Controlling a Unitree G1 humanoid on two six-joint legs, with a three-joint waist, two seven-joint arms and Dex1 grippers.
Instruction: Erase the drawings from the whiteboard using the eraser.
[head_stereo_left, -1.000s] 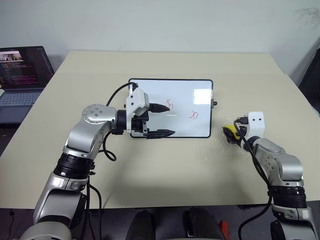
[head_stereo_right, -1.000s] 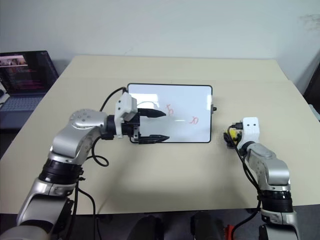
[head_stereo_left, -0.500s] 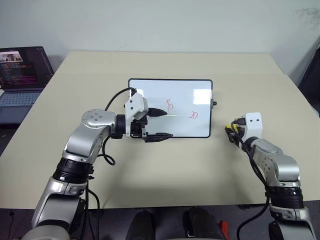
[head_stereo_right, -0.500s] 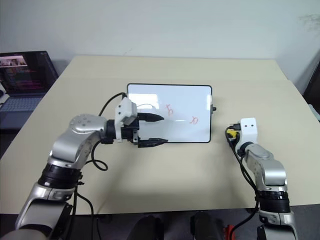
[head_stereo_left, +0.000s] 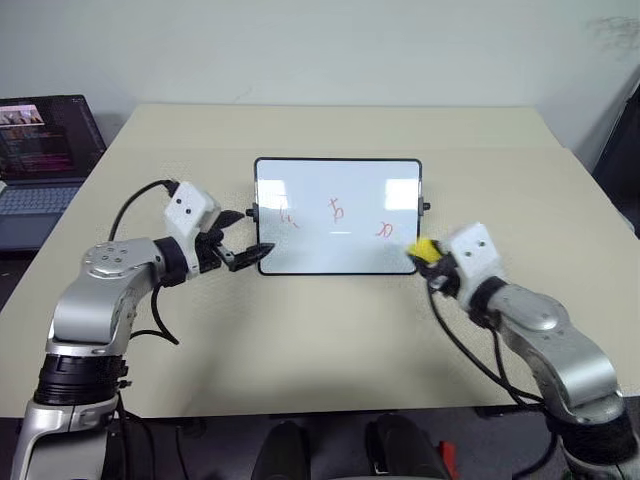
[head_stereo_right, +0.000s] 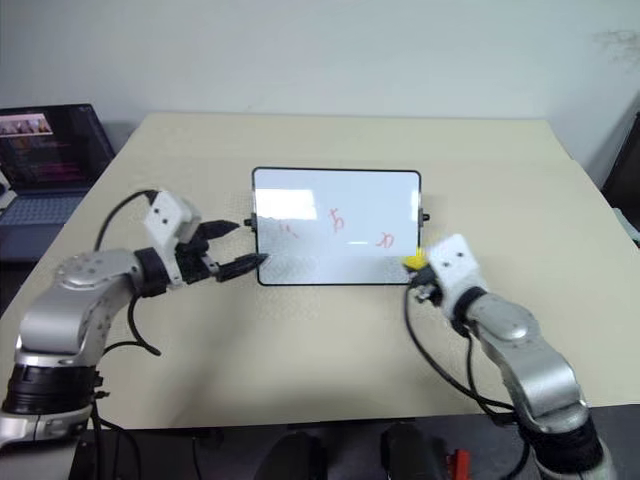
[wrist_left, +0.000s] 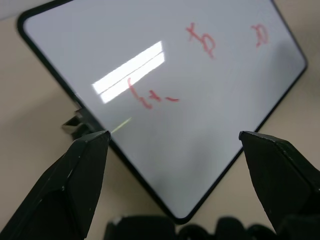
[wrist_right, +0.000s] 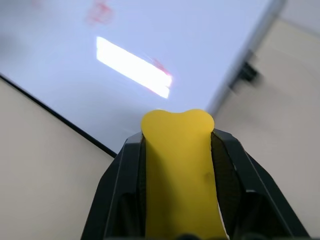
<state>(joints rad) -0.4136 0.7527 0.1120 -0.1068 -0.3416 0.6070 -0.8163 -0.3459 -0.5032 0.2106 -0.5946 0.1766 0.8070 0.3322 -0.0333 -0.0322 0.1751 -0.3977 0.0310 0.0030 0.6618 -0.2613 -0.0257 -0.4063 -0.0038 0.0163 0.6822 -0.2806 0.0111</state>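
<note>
At the lower right corner of the whiteboard (head_stereo_left: 338, 215), your right gripper (head_stereo_left: 432, 259) is clamped tight on the eraser (head_stereo_left: 423, 249), whose yellow end pokes out past the fingertips, at or just over the board's black frame. To the left, your left gripper (head_stereo_left: 247, 238) sits at the board's lower left corner with its two black fingers spread wide and nothing between them. The board stands on the beige table (head_stereo_left: 320, 340), and the drawings (head_stereo_left: 334, 210) show as three red scribbles in a row across its middle, all unwiped. Farther off to the left, you have an open laptop (head_stereo_left: 45, 150) beside the table.
</note>
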